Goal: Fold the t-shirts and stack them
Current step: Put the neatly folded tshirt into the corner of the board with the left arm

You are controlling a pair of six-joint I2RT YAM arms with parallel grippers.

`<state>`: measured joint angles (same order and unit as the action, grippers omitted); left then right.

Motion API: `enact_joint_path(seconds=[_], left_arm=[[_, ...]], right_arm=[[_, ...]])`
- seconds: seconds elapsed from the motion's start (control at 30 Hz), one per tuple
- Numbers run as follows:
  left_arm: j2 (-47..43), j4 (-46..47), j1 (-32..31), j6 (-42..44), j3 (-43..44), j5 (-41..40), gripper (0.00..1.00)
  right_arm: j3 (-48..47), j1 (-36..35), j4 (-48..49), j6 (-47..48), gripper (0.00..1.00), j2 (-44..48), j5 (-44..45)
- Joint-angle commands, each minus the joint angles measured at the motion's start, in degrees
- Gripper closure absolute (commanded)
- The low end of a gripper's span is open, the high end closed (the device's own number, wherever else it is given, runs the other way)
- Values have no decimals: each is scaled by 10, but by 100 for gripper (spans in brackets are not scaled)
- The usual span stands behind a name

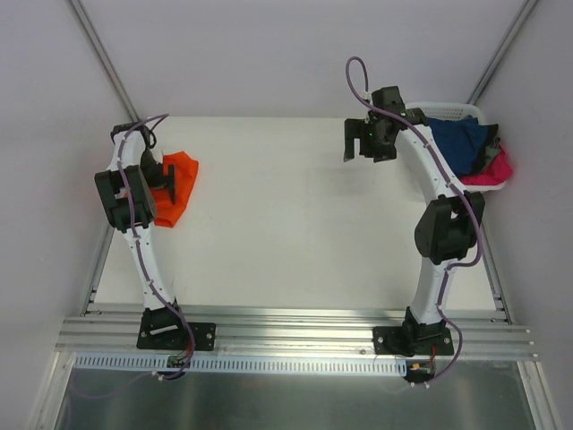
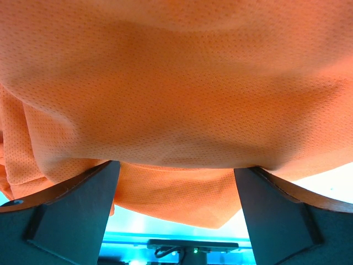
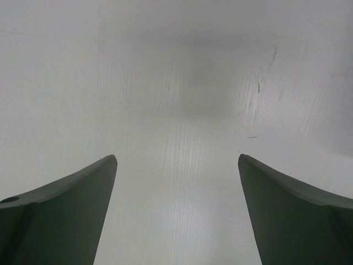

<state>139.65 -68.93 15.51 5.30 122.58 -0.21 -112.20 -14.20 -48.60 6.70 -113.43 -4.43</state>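
Middle left, our left gripper (image 2: 175,164) hovers, jaws apart, over the orange t-shirt (image 1: 177,190), which lies bunched and not yet folded. Higher up, our right gripper (image 3: 176,160) gapes over the table (image 1: 286,224). Upper right, the navy t-shirt (image 1: 461,143) and pink t-shirt (image 1: 498,170) sit in the basket (image 1: 452,109); we judge nothing stacked.

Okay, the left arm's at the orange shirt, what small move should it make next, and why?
Probably close the left gripper on the orange t-shirt. Its jaws stand wide open with cloth filling the view right at their tips, and the shirt lies crumpled at the left edge of the table, not yet spread.
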Motion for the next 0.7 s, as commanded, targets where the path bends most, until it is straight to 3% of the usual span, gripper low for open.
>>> enact_joint_path(seconds=[0.0, 0.13, 0.33, 0.67], left_arm=[[-7, 14, 5, -13, -16, -6, 14], [-13, 15, 1, -11, -6, -4, 1], [-40, 15, -4, 2, -10, 24, 1], [-167, 19, -31, -4, 16, 64, 1]], right_arm=[[-11, 2, -48, 6, 3, 23, 41], [8, 2, -37, 2, 3, 40, 41], [15, 4, -30, -2, 3, 49, 38], [18, 4, -24, -6, 3, 56, 40]])
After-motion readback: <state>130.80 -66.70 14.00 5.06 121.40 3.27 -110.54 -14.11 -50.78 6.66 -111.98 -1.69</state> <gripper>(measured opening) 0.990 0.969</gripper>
